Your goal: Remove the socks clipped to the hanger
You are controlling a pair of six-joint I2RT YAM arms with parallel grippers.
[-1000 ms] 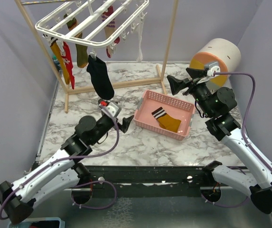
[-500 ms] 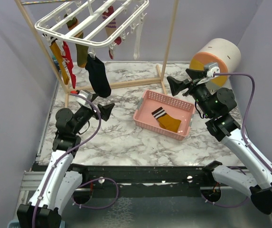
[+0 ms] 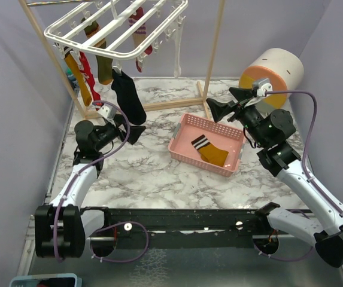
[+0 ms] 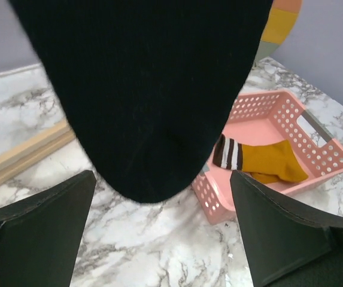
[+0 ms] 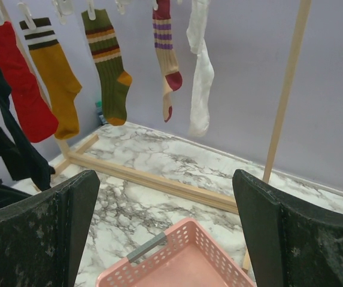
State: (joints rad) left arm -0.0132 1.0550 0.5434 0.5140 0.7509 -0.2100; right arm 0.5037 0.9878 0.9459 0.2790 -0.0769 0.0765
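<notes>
- The left gripper (image 4: 162,174) is spread wide, and the toe of the black sock (image 4: 147,89) hangs right between its fingers, not yet pinched
- That sock is clipped to the near edge of the white hanger (image 3: 93,49) and hangs down in front of the left arm
- Better to reach a little higher up the foot before closing, so the fingers take a good fold of cloth and not just the tip, which could slip out
- Then pull straight down and steadily; a sideways tug would likely swing the hanger on its wooden frame (image 3: 217,48) and set the other socks (image 5: 108,66) swaying
- Once it comes free, it probably goes into the pink basket (image 3: 178,134), where a mustard sock (image 3: 213,156) already lies
- The right gripper (image 5: 165,176) is also spread and holds nothing; it faces the row still clipped up: red, mustard, olive, striped and white
</notes>
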